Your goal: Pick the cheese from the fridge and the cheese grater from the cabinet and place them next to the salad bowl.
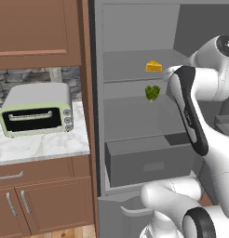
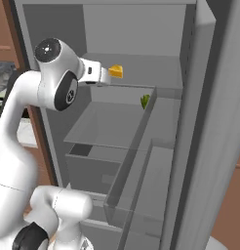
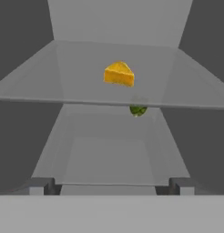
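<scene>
1. Pincer (image 3: 112, 189): spread wide, nothing between its fingertips (image 3: 41, 186); it hangs level in front of the open fridge (image 2: 141, 29), facing inward, just short of the upper shelf edge.
2. Upper shelf (image 3: 77, 77): flat grey plate straight ahead of the pincer, its front lip crossing the hand view from side to side. Nothing stands between the pincer and the shelf's contents.
3. Cheese (image 3: 119, 74): small yellow-orange wedge, paler on top and deeper orange on its front face, resting on the upper shelf ahead of the pincer and slightly above its line, about centred between the fingers and apart from them. Its narrow end appears to point back and left, its long axis lying flat on the shelf.
4. Green leafy item (image 3: 138, 110): small, on the shelf below, beyond and beneath the cheese, slightly right of it; partly hidden by the upper shelf lip.
5. Grey drawer (image 1: 149, 162): lower down, under both shelves.
6. Toaster oven (image 1: 37, 109): pale green, on the marble worktop (image 1: 42, 146), well off to the pincer's left, outside the fridge.
</scene>
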Available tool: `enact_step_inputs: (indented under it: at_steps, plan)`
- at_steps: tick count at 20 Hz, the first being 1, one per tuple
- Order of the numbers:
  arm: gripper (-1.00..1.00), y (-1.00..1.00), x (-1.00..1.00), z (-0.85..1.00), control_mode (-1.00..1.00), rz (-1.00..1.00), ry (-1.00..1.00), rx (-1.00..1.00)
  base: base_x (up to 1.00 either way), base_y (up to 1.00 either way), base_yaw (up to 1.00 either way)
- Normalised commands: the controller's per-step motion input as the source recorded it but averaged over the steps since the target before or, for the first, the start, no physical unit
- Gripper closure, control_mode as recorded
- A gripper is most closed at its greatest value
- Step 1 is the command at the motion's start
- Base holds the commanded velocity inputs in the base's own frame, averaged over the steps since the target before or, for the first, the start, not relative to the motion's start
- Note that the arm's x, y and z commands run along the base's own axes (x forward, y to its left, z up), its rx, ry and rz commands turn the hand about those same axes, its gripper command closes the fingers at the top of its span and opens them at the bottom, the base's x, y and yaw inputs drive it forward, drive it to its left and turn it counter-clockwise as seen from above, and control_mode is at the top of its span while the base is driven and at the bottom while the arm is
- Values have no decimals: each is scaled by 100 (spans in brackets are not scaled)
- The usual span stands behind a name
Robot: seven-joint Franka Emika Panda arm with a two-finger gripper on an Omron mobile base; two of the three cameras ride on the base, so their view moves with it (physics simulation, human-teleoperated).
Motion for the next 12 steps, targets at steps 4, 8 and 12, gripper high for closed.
enact_step_inputs:
  at_steps: [4, 8, 12]
  plan:
    - [-100, -7, 16, 0, -100, 5, 0, -2, 0, 0, 0]
    - [-100, -12, 25, 0, -100, 10, 0, 0, 0, 0, 0]
    - [-100, -10, 34, 0, -100, 10, 0, 0, 0, 0, 0]
